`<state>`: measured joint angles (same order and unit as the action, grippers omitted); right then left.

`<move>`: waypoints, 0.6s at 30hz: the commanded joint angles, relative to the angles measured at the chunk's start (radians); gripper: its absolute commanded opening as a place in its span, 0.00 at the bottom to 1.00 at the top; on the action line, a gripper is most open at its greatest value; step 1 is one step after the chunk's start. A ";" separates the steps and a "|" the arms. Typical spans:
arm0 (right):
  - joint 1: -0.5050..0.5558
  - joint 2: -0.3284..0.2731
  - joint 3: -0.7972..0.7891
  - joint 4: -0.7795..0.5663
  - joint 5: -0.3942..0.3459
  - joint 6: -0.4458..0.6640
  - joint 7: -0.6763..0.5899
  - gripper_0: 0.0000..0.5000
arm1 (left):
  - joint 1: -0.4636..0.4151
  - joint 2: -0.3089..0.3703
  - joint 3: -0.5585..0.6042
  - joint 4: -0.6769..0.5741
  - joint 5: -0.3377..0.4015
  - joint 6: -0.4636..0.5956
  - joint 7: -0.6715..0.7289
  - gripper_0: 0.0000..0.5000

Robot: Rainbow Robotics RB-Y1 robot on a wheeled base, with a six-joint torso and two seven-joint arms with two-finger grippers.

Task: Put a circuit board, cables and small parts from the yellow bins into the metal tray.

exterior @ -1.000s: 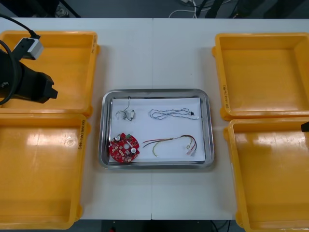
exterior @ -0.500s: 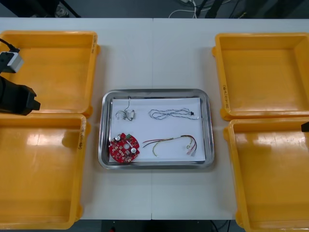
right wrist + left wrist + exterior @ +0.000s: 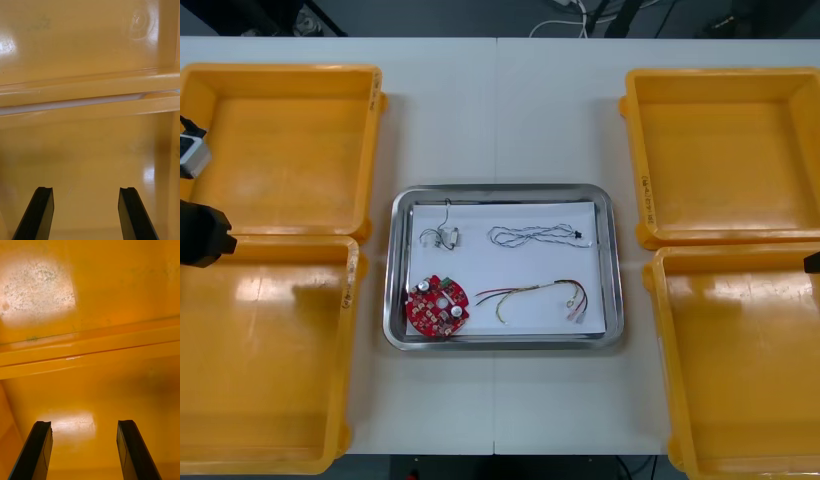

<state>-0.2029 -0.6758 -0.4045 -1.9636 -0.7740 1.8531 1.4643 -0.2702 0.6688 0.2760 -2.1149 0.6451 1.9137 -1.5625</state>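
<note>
Tray (image 3: 505,192) mid-frame: board (image 3: 437,307) lower left, small parts (image 3: 442,236) upper left, blue-white cable (image 3: 535,235) upper right, red-yellow cable (image 3: 535,295) lower right. Left gripper (image 3: 84,424) at left edge over left bins (image 3: 280,238), fingers apart, empty. Right gripper (image 3: 86,189) at right edge over right bins (image 3: 730,242), fingers apart, empty.

**Surroundings: table and floor**

A light table (image 3: 440,130) is noted, divided by a thin seam (image 3: 496,110) running from far edge to near edge at mid-width. Beyond the far edge a dark floor (image 3: 430,14) is seen, with pale cords (image 3: 562,27) lying on it near the middle.
</note>
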 commanded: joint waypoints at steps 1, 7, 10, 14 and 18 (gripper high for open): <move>-0.015 0.002 -0.019 -0.014 0.006 0.001 -0.009 1.00 | 0.043 0.064 0.034 -0.036 0.005 0.006 -0.050 1.00; -0.015 0.002 -0.019 -0.014 0.006 0.001 -0.009 1.00 | 0.059 0.066 0.046 -0.036 0.019 0.006 -0.045 1.00; -0.015 0.002 -0.019 -0.014 0.006 0.001 -0.009 1.00 | 0.065 0.066 0.051 -0.036 0.028 0.006 -0.044 1.00; -0.015 0.002 -0.019 -0.014 0.006 0.001 -0.009 1.00 | 0.069 0.066 0.057 -0.036 0.042 0.006 -0.041 1.00; -0.015 0.002 -0.019 -0.014 0.006 0.001 -0.009 1.00 | 0.069 0.064 0.063 -0.036 0.051 0.006 -0.039 1.00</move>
<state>-0.2029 -0.6758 -0.4045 -1.9636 -0.7740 1.8531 1.4643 -0.2157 0.6903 0.3046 -2.1187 0.6825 1.9137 -1.5625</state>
